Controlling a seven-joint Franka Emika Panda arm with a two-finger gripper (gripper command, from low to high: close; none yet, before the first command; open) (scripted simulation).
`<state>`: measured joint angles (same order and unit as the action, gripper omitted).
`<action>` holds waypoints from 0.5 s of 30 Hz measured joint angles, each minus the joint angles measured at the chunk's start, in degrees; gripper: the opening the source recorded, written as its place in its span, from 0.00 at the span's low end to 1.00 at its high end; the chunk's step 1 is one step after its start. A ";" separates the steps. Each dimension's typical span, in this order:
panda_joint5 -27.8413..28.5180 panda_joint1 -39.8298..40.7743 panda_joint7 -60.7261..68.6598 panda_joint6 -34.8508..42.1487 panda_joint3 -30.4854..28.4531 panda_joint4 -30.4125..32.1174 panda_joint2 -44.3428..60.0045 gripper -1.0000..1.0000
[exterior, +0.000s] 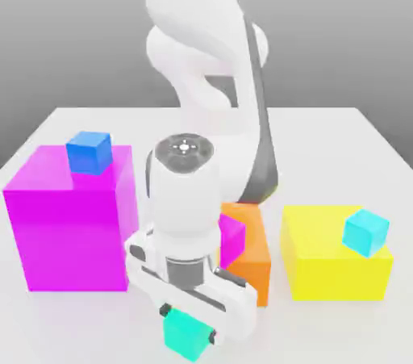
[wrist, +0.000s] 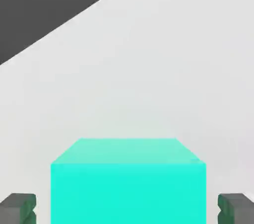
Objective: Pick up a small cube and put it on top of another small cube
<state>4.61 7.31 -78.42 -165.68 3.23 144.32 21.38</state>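
Teal-green and plain, the small cube [exterior: 187,332] sits on the table [exterior: 355,136] at the near edge of the exterior view, between my fingers [wrist: 20,208]; in the hand view the dark pads stand at either side face of it, so close that I judge them to be closing on it, though I cannot tell whether they press yet; my gripper [exterior: 189,324] is narrowed almost to the cube's width, not wide.

It looks rigid and light, with flat, smooth, unmarked faces; I judge it will not deform, but could slide if pinched off-centre or too near an edge; the best hold is on the two opposite side faces, pads flat and centred, low enough to stop it pivoting.

Just behind my hand, in the exterior view, the small magenta cube [exterior: 231,238] shows partly, on top of the orange block [exterior: 252,253]; that is where the teal one should go, and its top is small, so placing calls for square alignment.

To the exterior view's left stands the large magenta block [exterior: 68,225] with a blue small cube [exterior: 88,152] on top; to the right, the yellow block [exterior: 335,261] carries a sky-cyan small cube [exterior: 365,232].
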 joint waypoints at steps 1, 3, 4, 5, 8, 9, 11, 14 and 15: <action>0.02 0.01 -0.02 -0.03 0.00 0.00 0.00 0.00; 0.24 -0.11 -0.21 -0.68 -0.15 -0.14 0.75 0.00; 0.12 0.02 -0.13 -0.13 0.01 -0.01 0.10 0.00; -0.17 0.26 0.09 1.00 0.31 0.24 -1.27 0.00; -1.40 0.91 1.00 5.58 1.23 1.27 -6.89 0.00; -1.88 0.90 1.42 7.21 1.27 1.60 -8.82 0.00; -1.95 1.74 4.37 9.86 1.31 1.55 -10.89 0.00; -1.63 1.85 9.52 14.28 2.05 2.94 -16.46 0.00; -1.77 1.55 11.50 15.80 2.25 3.49 -18.49 0.00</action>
<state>2.84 8.86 -66.91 -149.89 5.47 147.81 2.90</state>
